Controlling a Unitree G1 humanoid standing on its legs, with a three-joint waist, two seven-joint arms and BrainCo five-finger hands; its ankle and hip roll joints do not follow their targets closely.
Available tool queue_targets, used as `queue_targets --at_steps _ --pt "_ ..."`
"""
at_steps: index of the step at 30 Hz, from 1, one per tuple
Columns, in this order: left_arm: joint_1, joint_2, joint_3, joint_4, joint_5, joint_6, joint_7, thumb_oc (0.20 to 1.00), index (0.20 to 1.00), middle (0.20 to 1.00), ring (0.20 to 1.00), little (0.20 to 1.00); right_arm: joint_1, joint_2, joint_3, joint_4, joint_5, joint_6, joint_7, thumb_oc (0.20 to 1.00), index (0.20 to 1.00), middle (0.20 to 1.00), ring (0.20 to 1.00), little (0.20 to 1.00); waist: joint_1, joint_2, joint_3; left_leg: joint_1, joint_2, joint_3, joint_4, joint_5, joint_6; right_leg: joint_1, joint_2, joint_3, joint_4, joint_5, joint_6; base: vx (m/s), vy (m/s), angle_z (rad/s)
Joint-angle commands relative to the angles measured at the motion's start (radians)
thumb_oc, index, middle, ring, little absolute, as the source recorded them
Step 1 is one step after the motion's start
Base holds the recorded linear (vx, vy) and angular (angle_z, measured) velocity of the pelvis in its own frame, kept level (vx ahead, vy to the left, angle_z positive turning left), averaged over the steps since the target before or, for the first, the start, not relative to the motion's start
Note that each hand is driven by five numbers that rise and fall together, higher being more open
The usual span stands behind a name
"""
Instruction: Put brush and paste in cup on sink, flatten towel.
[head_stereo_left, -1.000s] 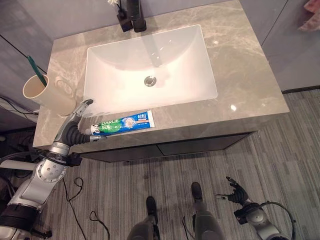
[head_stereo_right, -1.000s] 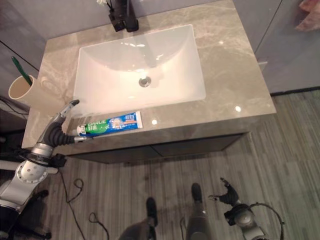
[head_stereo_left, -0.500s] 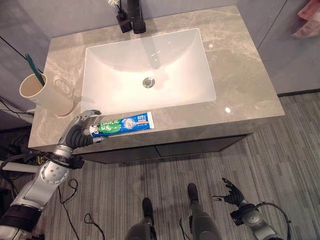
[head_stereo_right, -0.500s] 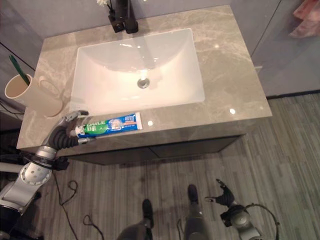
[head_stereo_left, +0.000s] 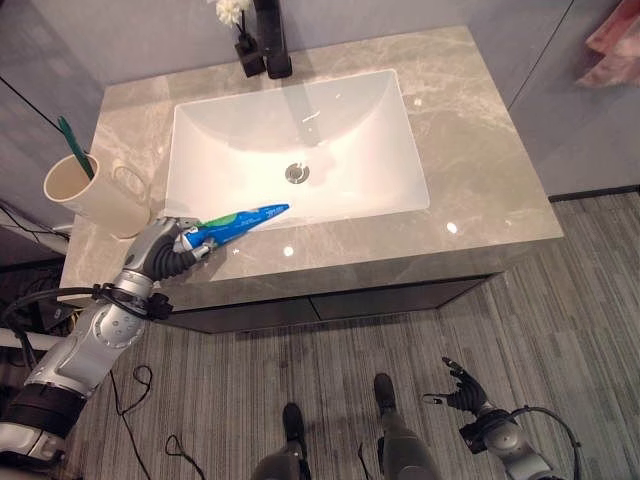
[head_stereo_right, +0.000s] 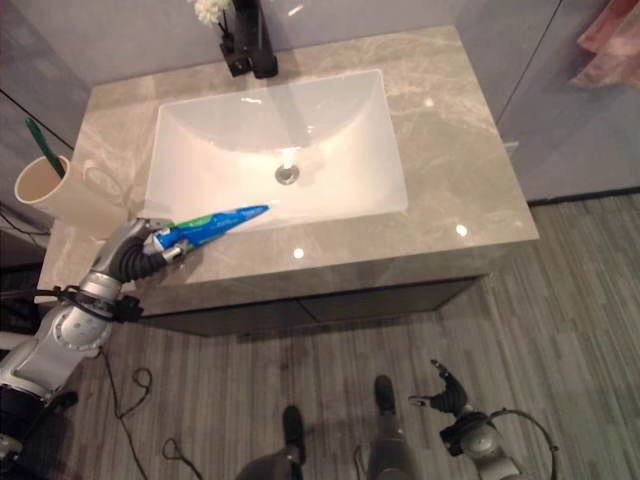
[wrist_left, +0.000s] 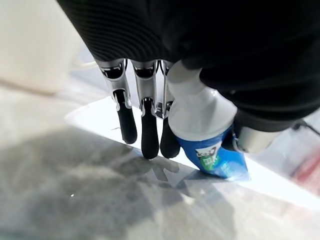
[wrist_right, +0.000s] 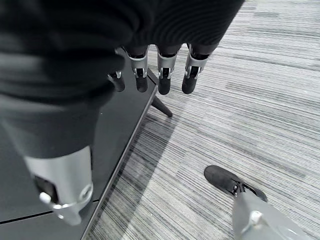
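Note:
My left hand is shut on the capped end of the blue and green toothpaste tube, still down at the counter top and pointing toward the basin. In the left wrist view the tube's white cap end sits between the thumb and the fingers. A cream cup with a green toothbrush standing in it rests at the counter's left edge, just behind the hand. My right hand hangs low over the floor, fingers relaxed and empty.
A white rectangular sink is set in the grey marble counter. A black faucet and a small vase of white flowers stand at the back. Pink cloth hangs at the far right.
My left hand closed on the toothpaste tube and turned it at the counter's front edge; the tube now points toward the basin. The camera shifted slightly.

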Motion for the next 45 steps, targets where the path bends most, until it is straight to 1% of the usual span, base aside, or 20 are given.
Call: queue_targets --at_steps 1,6,12,15,20,22,26,29,30,31,33,34,35,36,37,38,39,41,43,45 --pt "-0.003 0.012 -0.069 -0.008 0.116 -0.041 0.031 0.200 0.200 0.200 0.200 0.200 0.008 0.005 -0.006 0.014 0.004 -0.041 -0.042 1.000 1.000 1.000 1.000 1.000 -0.010 -0.007 -0.002 -0.011 0.010 -0.010 0.017 0.005 -0.020 -0.011 -0.075 0.004 -0.001 0.007 0.122 0.00 0.000 0.00" --pt "-0.002 0.014 -0.058 -0.022 0.156 -0.036 0.083 0.200 0.200 0.200 0.200 0.200 0.015 0.045 -0.052 0.128 0.074 -0.037 -0.067 1.000 1.000 1.000 1.000 1.000 -0.012 -0.010 -0.018 0.021 0.016 -0.010 0.017 -0.004 -0.022 0.022 -0.071 0.000 -0.001 -0.007 0.119 0.03 -0.014 0.00" --pt "-0.040 0.043 -0.019 -0.051 0.198 -0.016 0.138 0.200 0.200 0.200 0.200 0.200 -0.002 0.076 -0.315 0.174 0.454 -0.088 -0.122 1.000 1.000 1.000 1.000 1.000 -0.022 -0.021 -0.067 0.083 0.030 -0.018 0.017 -0.021 -0.029 0.095 -0.066 -0.019 -0.001 -0.036 0.113 0.06 -0.021 0.03" --pt "-0.078 0.056 -0.008 -0.063 0.230 -0.010 0.173 0.200 0.200 0.200 0.200 0.200 0.000 0.037 -0.401 0.100 0.496 -0.116 -0.173 1.000 1.000 1.000 1.000 1.000 -0.028 -0.032 -0.093 0.103 0.036 -0.025 0.017 -0.029 -0.030 0.123 -0.063 -0.029 -0.001 -0.048 0.109 0.06 -0.023 0.15" --pt "-0.148 0.053 0.043 -0.094 0.248 0.005 0.235 0.200 0.200 0.200 0.200 0.200 -0.005 -0.044 -0.526 -0.152 0.456 -0.154 -0.279 1.000 1.000 1.000 1.000 1.000 -0.036 -0.050 -0.134 0.133 0.042 -0.033 0.017 -0.042 -0.031 0.166 -0.059 -0.042 -0.001 -0.063 0.104 0.05 -0.006 0.05" --pt "-0.157 0.038 0.091 -0.116 0.253 0.021 0.258 0.200 0.200 0.200 0.200 0.200 0.004 -0.076 -0.562 -0.356 0.398 -0.157 -0.304 1.000 1.000 1.000 1.000 1.000 -0.041 -0.057 -0.146 0.144 0.046 -0.031 0.017 -0.046 -0.032 0.175 -0.057 -0.040 -0.001 -0.066 0.102 0.04 0.010 0.01" --pt "-0.198 0.025 0.142 -0.133 0.264 0.039 0.282 0.200 0.200 0.200 0.200 0.200 -0.032 -0.147 -0.584 -0.571 0.231 -0.141 -0.342 1.000 1.000 1.000 1.000 1.000 -0.044 -0.072 -0.172 0.159 0.051 -0.026 0.017 -0.056 -0.032 0.190 -0.053 -0.038 -0.001 -0.074 0.102 0.04 0.010 -0.01" --pt "-0.237 0.022 0.156 -0.141 0.260 0.048 0.292 0.200 0.200 0.200 0.200 0.200 -0.075 -0.191 -0.561 -0.657 0.182 -0.130 -0.317 1.000 1.000 1.000 1.000 1.000 -0.043 -0.080 -0.180 0.166 0.051 -0.021 0.017 -0.059 -0.031 0.193 -0.052 -0.033 -0.001 -0.073 0.103 0.00 0.000 0.00" --pt "-0.319 0.017 0.137 -0.147 0.249 0.058 0.307 0.200 0.200 0.200 0.200 0.200 -0.169 -0.242 -0.473 -0.708 0.188 -0.124 -0.265 1.000 1.000 1.000 1.000 1.000 -0.038 -0.092 -0.192 0.172 0.050 -0.016 0.017 -0.060 -0.031 0.199 -0.051 -0.030 -0.001 -0.072 0.103 0.00 0.000 0.00" --pt "-0.323 0.018 0.136 -0.145 0.248 0.060 0.307 0.200 0.200 0.200 0.200 0.200 -0.176 -0.242 -0.471 -0.704 0.190 -0.124 -0.264 1.000 1.000 1.000 1.000 1.000 -0.039 -0.093 -0.189 0.173 0.050 -0.015 0.017 -0.061 -0.031 0.199 -0.051 -0.030 -0.001 -0.073 0.103 0.01 0.015 -0.03" --pt "-0.392 0.012 0.116 -0.160 0.220 0.067 0.316 0.200 0.200 0.200 0.200 0.200 -0.251 -0.272 -0.360 -0.755 0.286 -0.118 -0.159 1.000 1.000 1.000 1.000 1.000 -0.034 -0.107 -0.196 0.178 0.051 -0.009 0.017 -0.061 -0.031 0.204 -0.051 -0.027 -0.001 -0.070 0.102 0.00 0.010 -0.05" --pt "-0.394 0.014 0.117 -0.158 0.219 0.068 0.315 0.200 0.200 0.200 0.200 0.200 -0.258 -0.275 -0.358 -0.751 0.293 -0.118 -0.154 1.000 1.000 1.000 1.000 1.000 -0.035 -0.107 -0.193 0.179 0.051 -0.008 0.017 -0.061 -0.031 0.204 -0.052 -0.026 -0.001 -0.070 0.103 -0.04 0.009 -0.01" --pt "-0.480 -0.020 0.084 -0.180 0.169 0.074 0.322 0.200 0.200 0.200 0.200 0.200 -0.368 -0.250 -0.168 -0.759 0.569 -0.088 0.000 1.000 1.000 1.000 1.000 1.000 -0.021 -0.127 -0.194 0.182 0.050 -0.005 0.017 -0.053 -0.029 0.207 -0.052 -0.021 -0.001 -0.060 0.100 0.00 0.000 0.00" --pt "-0.481 -0.019 0.085 -0.179 0.168 0.074 0.322 0.200 0.200 0.200 0.200 0.200 -0.374 -0.250 -0.165 -0.753 0.572 -0.090 0.002 1.000 1.000 1.000 1.000 1.000 -0.023 -0.127 -0.195 0.184 0.050 -0.005 0.017 -0.060 -0.029 0.209 -0.053 -0.021 -0.001 -0.067 0.101 -0.02 0.021 -0.07" --pt "-0.530 -0.001 0.039 -0.182 0.135 0.083 0.301 0.200 0.200 0.200 0.200 0.200 -0.476 -0.274 -0.021 -0.732 0.781 -0.029 0.078 1.000 1.000 1.000 1.000 1.000 -0.013 -0.139 -0.195 0.194 0.049 0.001 0.017 -0.064 -0.029 0.215 -0.051 -0.017 -0.001 -0.066 0.103 0.01 0.013 -0.06" --pt "-0.531 0.002 0.042 -0.181 0.134 0.083 0.301 0.200 0.200 0.200 0.200 0.200 -0.486 -0.275 -0.016 -0.726 0.785 -0.031 0.081 1.000 1.000 1.000 1.000 1.000 -0.016 -0.139 -0.193 0.190 0.048 0.002 0.017 -0.060 -0.028 0.210 -0.052 -0.015 -0.001 -0.062 0.102 -0.04 0.032 -0.07" --pt "-0.577 0.019 -0.015 -0.197 0.105 0.076 0.286 0.200 0.200 0.200 0.200 0.200 -0.641 -0.344 0.168 -0.764 0.841 -0.006 0.160 1.000 1.000 1.000 1.000 1.000 -0.003 -0.150 -0.195 0.194 0.046 0.009 0.017 -0.059 -0.028 0.209 -0.053 -0.006 -0.001 -0.057 0.105 -0.04 0.038 0.01" --pt "-0.592 0.014 -0.041 -0.231 0.071 0.068 0.278 0.200 0.200 0.200 0.200 0.200 -0.743 -0.288 0.262 -0.724 0.880 0.002 0.179 1.000 1.000 1.000 1.000 1.000 0.017 -0.152 -0.191 0.196 0.040 0.009 0.017 -0.060 -0.024 0.206 -0.057 -0.003 -0.001 -0.054 0.106 -0.03 0.049 -0.10" --pt "-0.609 0.005 -0.064 -0.251 0.058 0.070 0.276 0.200 0.200 0.200 0.200 0.200 -0.823 -0.150 0.314 -0.689 0.905 -0.015 0.154 1.000 1.000 1.000 1.000 1.000 0.034 -0.153 -0.187 0.197 0.034 0.008 0.017 -0.062 -0.017 0.205 -0.064 -0.003 -0.001 -0.050 0.110 -0.01 0.045 -0.10" --pt "-0.627 -0.018 -0.086 -0.261 0.046 0.068 0.272 0.200 0.200 0.200 0.200 0.200 -0.866 -0.057 0.339 -0.667 0.953 -0.015 0.161 1.000 1.000 1.000 1.000 1.000 0.046 -0.154 -0.184 0.198 0.028 0.003 0.017 -0.062 -0.011 0.205 -0.069 -0.004 -0.001 -0.049 0.110 0.00 0.020 -0.02"
